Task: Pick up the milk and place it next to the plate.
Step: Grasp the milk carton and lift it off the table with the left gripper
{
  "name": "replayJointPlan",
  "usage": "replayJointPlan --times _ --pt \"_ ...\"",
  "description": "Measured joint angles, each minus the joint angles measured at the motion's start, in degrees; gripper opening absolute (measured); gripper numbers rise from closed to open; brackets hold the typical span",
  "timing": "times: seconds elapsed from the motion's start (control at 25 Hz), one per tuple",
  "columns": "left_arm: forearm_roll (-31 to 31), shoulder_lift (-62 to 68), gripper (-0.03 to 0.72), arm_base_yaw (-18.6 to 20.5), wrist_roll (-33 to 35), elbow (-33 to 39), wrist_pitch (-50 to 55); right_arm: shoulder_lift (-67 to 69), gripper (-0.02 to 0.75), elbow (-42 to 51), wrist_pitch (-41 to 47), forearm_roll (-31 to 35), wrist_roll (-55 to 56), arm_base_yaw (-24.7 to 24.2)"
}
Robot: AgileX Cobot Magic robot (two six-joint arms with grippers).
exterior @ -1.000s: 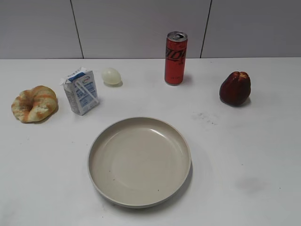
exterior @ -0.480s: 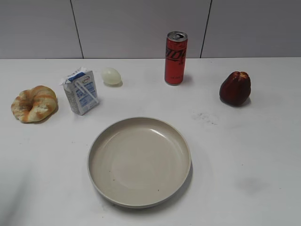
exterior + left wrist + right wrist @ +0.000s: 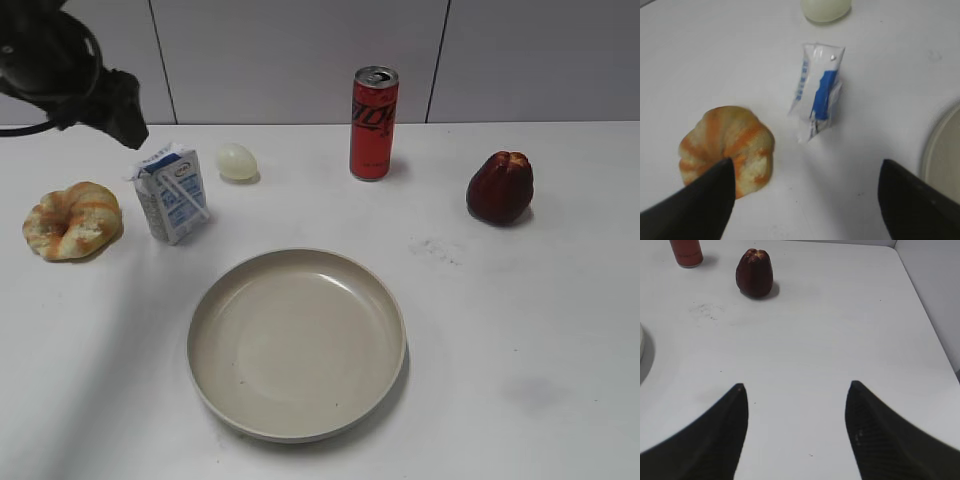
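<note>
The milk (image 3: 172,193), a small white-and-blue carton with a straw, stands upright on the white table left of centre, behind the plate's left rim. The plate (image 3: 297,345) is large, round, beige and empty, at the front middle. My left gripper (image 3: 128,125) hangs above the table just up and left of the milk. In the left wrist view the gripper (image 3: 807,170) is open wide and empty, with the milk (image 3: 817,97) ahead between its fingers and the plate's rim (image 3: 940,145) at the right. My right gripper (image 3: 797,387) is open and empty over bare table.
An orange-striped bread ring (image 3: 72,220) lies left of the milk, and a pale egg (image 3: 237,161) lies behind it. A tall red can (image 3: 374,123) stands at the back centre. A dark red fruit (image 3: 500,187) sits at the right. The table's right edge (image 3: 935,335) shows in the right wrist view.
The left arm has come into the exterior view at the upper left, above the milk; before, no arm showed. The objects have not moved.
</note>
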Motion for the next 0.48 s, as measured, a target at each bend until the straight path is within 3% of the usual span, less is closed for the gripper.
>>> replayJointPlan --times 0.16,0.24,0.48 --pt "-2.0 11.8 0.681 0.0 1.5 -14.9 10.1 0.0 0.466 0.0 0.0 0.0 0.0 0.0" --pt "-2.9 15.9 0.681 0.0 2.3 -18.7 11.0 0.0 0.466 0.0 0.0 0.0 0.0 0.0" --pt "-3.1 21.3 0.681 0.0 5.0 -20.9 8.9 0.0 0.466 0.0 0.0 0.0 0.0 0.0"
